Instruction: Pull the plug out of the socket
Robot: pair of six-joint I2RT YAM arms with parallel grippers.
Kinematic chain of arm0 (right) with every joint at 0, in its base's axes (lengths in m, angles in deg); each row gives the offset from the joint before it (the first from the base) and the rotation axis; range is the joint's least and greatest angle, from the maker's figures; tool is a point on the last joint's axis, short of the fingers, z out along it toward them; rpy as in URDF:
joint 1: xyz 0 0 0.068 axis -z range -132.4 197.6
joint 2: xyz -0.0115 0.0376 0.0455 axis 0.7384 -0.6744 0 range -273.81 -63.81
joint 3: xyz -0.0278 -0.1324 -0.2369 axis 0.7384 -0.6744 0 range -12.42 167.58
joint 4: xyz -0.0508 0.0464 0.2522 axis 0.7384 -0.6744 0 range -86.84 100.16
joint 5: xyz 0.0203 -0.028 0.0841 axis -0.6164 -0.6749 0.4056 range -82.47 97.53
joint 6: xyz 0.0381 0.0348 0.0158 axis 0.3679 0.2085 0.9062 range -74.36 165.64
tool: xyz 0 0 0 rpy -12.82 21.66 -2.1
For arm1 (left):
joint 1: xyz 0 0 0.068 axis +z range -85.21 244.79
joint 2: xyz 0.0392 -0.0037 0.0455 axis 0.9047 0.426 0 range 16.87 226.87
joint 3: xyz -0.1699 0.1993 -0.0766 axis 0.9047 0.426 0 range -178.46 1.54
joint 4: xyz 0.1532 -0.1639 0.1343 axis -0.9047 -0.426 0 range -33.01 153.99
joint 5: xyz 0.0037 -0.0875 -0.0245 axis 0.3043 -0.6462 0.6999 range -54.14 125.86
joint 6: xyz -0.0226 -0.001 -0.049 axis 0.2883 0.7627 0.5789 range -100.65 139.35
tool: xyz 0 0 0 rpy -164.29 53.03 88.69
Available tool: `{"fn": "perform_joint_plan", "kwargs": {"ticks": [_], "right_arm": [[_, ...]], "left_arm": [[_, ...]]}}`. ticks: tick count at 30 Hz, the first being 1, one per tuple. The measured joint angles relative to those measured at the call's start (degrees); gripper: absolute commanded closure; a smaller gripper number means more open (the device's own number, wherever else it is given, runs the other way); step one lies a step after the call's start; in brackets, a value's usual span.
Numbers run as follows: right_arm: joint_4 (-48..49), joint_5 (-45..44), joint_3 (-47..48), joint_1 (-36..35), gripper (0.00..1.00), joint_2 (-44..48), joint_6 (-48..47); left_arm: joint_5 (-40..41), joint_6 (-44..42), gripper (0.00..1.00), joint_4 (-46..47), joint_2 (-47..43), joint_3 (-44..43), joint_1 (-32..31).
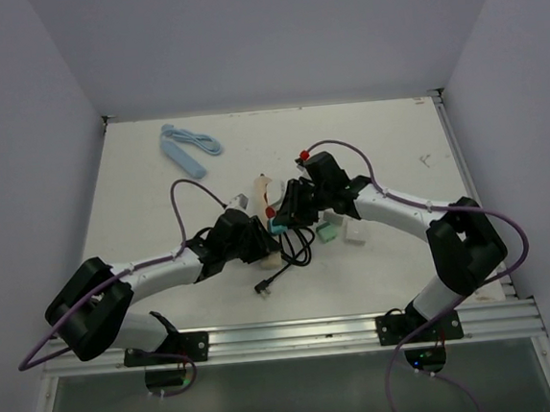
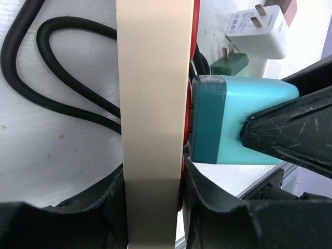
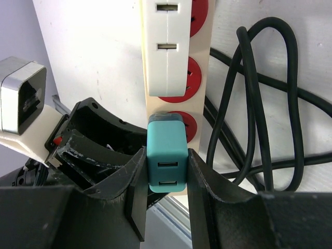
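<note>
A cream power strip (image 1: pixel 265 207) with red sockets lies mid-table; it also shows in the left wrist view (image 2: pixel 153 104) and the right wrist view (image 3: pixel 199 46). A teal USB plug (image 3: pixel 167 155) sits at one of its red sockets, also in the left wrist view (image 2: pixel 233 119) and the top view (image 1: pixel 278 226). My right gripper (image 3: pixel 167 171) is shut on the teal plug, one finger on each side. My left gripper (image 2: pixel 154 207) is shut on the strip's end, clamping both faces. A white adapter (image 3: pixel 167 46) is plugged in higher up.
The strip's black cable (image 1: pixel 298 247) coils by the grippers, its end plug (image 1: pixel 263 286) toward the front. A white charger (image 2: pixel 258 31) and a green plug (image 2: pixel 229 63) lie beside the strip. A light blue strap (image 1: pixel 188 144) lies at the back left.
</note>
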Motion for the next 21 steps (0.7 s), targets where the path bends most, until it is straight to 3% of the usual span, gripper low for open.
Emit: {"fn": "perform_joint_plan", "kwargs": {"ticks": [11,21], "right_arm": [[6.12,0.37,-7.56,-0.04,1.0,5.97,-0.22],[18.36,1.05,-19.54,0.87,1.0,15.3,3.34]], "left_arm": [[-0.55,0.13,1.0,-0.33,-0.81,0.07,-1.16],[-3.67,-0.07,1.0,0.37,-2.75,0.44,-2.08]]}}
